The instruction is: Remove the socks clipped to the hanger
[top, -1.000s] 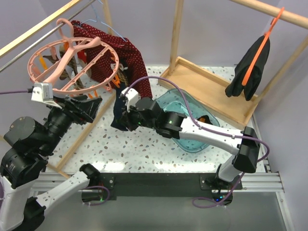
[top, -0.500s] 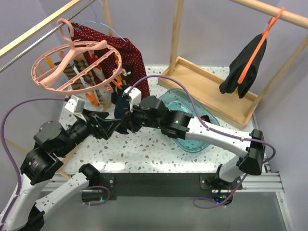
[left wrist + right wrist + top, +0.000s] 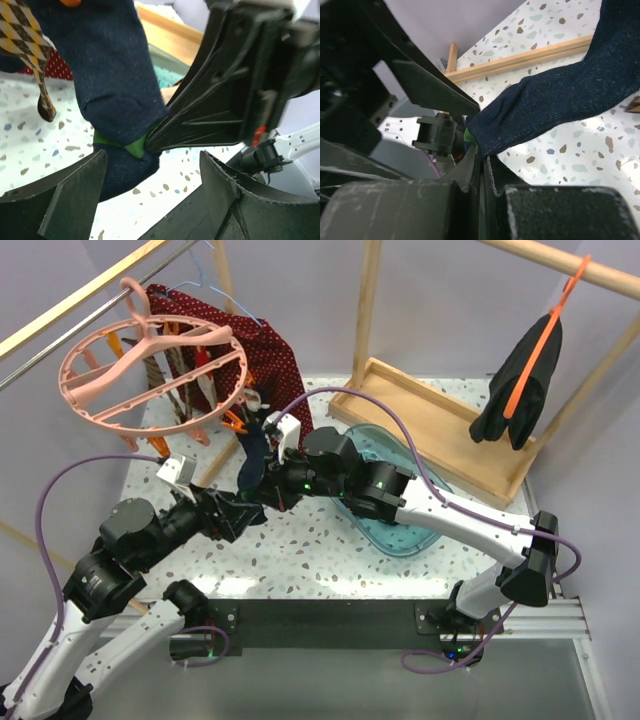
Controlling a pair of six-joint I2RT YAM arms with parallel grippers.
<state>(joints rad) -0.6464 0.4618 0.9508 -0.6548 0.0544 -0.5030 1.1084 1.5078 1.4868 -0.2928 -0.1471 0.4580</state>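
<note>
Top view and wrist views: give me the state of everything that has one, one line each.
right gripper, shut on the navy sock at its toe.
left gripper, open, fingers either side of that toe.
navy sock, hanging from the pink hanger.
argyle sock, hanging beside the navy one.
pink hanger, hanging by its hook, tilted.
black garment, hanging on the orange hanger.

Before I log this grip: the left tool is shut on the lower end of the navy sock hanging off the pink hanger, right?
No: the right tool is shut on that end of the navy sock; the left tool stands open beside it. The left wrist view shows it.
</note>
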